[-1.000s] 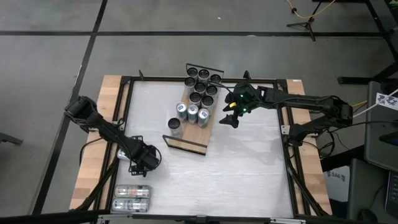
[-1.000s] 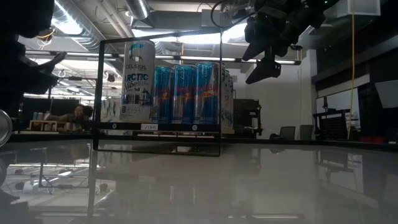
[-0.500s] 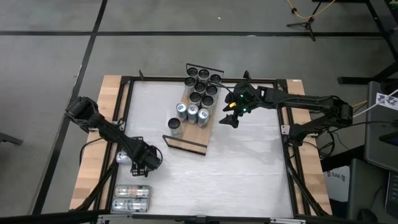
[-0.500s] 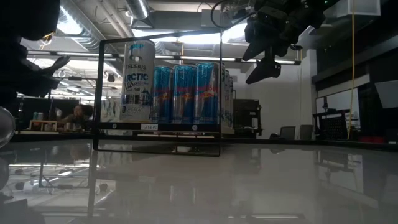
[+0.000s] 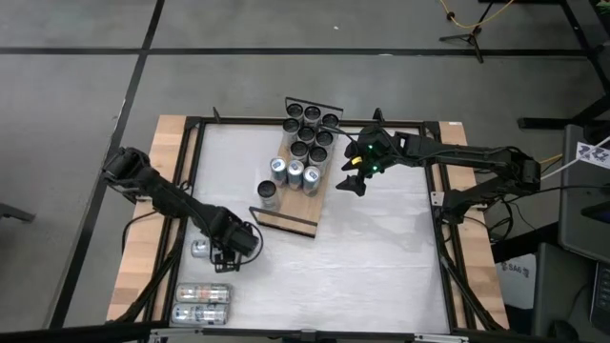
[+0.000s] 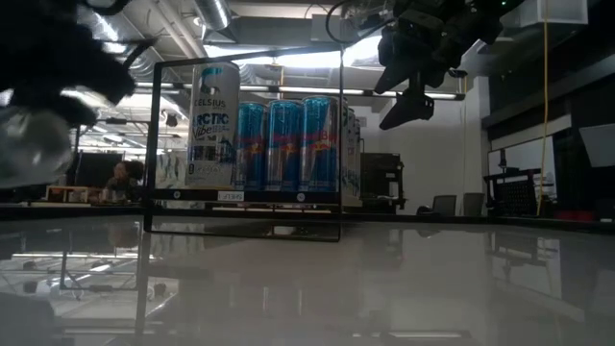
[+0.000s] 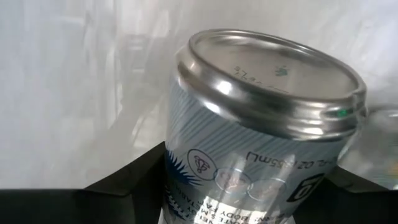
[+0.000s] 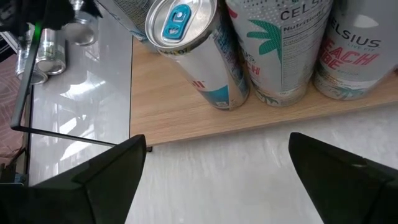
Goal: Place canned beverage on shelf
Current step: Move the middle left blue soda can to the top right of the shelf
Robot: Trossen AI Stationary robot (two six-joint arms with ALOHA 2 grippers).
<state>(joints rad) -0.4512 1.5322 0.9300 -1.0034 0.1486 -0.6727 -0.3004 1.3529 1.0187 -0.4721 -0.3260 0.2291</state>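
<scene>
The shelf (image 5: 297, 177) sat toward the far middle of the white table (image 5: 381, 267), running diagonally, with a thin black wire rail at each short end. Its far half was packed tight with cans (image 5: 307, 133), and three more plus one near the closer rail filled part of the near half, so the only bare wood was a small patch by that near rail. Off the shelf, the table was mostly open on the near and right sides. The left gripper (image 5: 240, 241) was just off the shelf's near-left end, arm bent low and reaching in from the left edge, fingers (image 7: 124, 186) pinching a silver can (image 7: 255, 124) up off the tabletop. A pack of cans (image 5: 202, 303) sat farther toward the near-left corner. The right gripper (image 5: 355, 179) hung just right of the shelf's middle, arm stretched in from the right edge, fingers (image 8: 112, 180) spread wide around nothing, pointing at the cans on the board.
</scene>
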